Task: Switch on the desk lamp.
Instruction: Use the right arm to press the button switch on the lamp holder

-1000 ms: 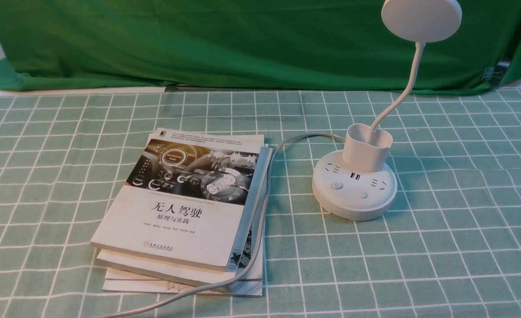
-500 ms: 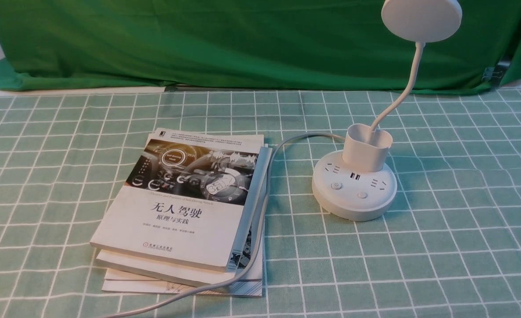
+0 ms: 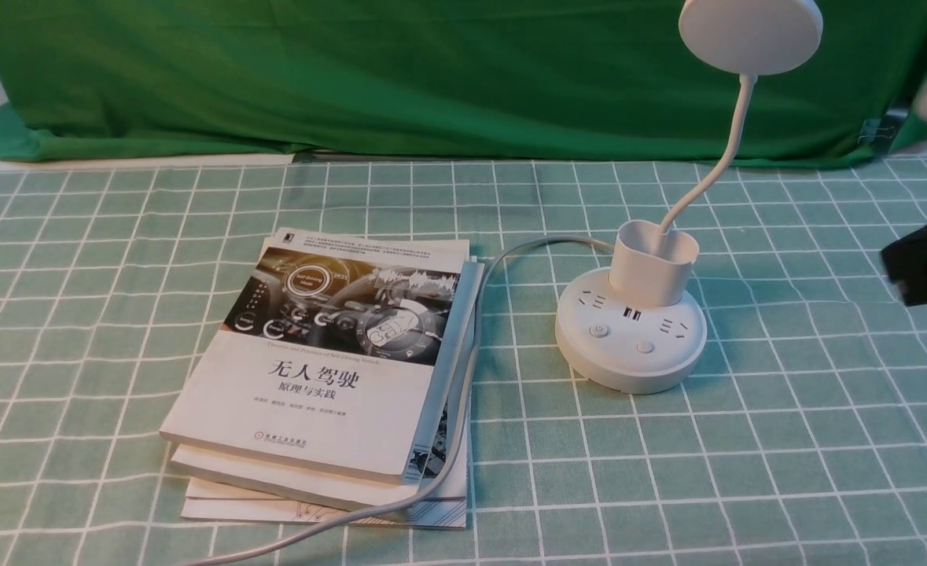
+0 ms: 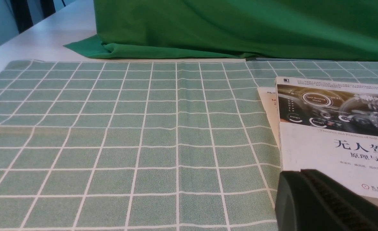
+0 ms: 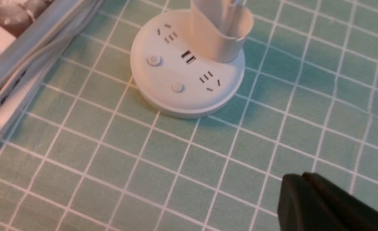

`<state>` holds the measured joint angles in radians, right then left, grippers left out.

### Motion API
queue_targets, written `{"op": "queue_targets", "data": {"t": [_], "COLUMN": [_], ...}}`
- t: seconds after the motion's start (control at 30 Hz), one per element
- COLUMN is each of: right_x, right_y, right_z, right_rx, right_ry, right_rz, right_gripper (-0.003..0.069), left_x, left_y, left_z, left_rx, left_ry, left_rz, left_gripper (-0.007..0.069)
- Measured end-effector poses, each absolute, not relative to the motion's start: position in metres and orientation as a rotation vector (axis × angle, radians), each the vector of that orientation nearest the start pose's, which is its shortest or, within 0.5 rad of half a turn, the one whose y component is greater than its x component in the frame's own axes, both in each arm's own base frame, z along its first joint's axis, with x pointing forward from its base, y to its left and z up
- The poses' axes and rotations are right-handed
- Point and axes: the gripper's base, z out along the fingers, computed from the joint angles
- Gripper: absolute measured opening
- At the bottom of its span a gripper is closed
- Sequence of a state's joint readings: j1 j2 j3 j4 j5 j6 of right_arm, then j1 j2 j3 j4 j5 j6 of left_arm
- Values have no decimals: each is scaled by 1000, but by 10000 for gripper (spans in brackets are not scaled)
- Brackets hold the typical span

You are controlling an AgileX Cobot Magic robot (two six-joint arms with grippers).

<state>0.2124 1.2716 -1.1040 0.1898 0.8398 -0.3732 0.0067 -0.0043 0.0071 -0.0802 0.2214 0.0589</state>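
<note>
Checked cloth (image 3: 793, 314) lies open between the desk lamp (image 3: 630, 338) and the right tool (image 5: 301, 179), pinched closed.

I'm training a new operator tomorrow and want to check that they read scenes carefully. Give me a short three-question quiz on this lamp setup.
1. Multiple choice: what runs over the right edge of the stack of books? A) the power cord of the desk lamp; B) a towel; C) a ruler.
2. True or false: the right gripper is pressing on the lamp's round base.
3. How many round buttons sit on top of that base?
Key: 1) A. 2) False: the gripper is shut and apart from the base. 3) Two.
</note>
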Motion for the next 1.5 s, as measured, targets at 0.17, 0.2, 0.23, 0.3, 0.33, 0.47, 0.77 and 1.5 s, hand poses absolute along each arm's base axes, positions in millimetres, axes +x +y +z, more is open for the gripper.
{"op": "queue_targets", "data": {"t": [0.17,0.2,0.23,0.3,0.33,0.47,0.77,1.5], "right_x": [286,292,296,307,311,325,342,348], "right_y": [90,96,101,111,114,124,142,150], "right_z": [299,291,285,268,262,240,204,185], "right_rx": [-699,-714,-726,-741,-739,-707,-666,-666], "right_ry": [2468,2473,2472,2476,2477,2479,2474,2467], "right_rz": [175,178,180,185,192,218,247,239], "right_gripper": [27,27,27,27,27,27,27,27], "left_x": [56,56,56,56,56,56,56,56], "left_y": [-1,-1,-1,-1,-1,-1,-1,-1], "left_z": [191,191,191,191,191,191,191,191], "left_rx": [-9,-9,-9,-9,-9,-9,-9,-9], "left_ry": [1707,1707,1707,1707,1707,1707,1707,1707], "left_rz": [-25,-25,-25,-25,-25,-25,-25,-25], "left_gripper": [21,21,21,21,21,21,21,21]}}
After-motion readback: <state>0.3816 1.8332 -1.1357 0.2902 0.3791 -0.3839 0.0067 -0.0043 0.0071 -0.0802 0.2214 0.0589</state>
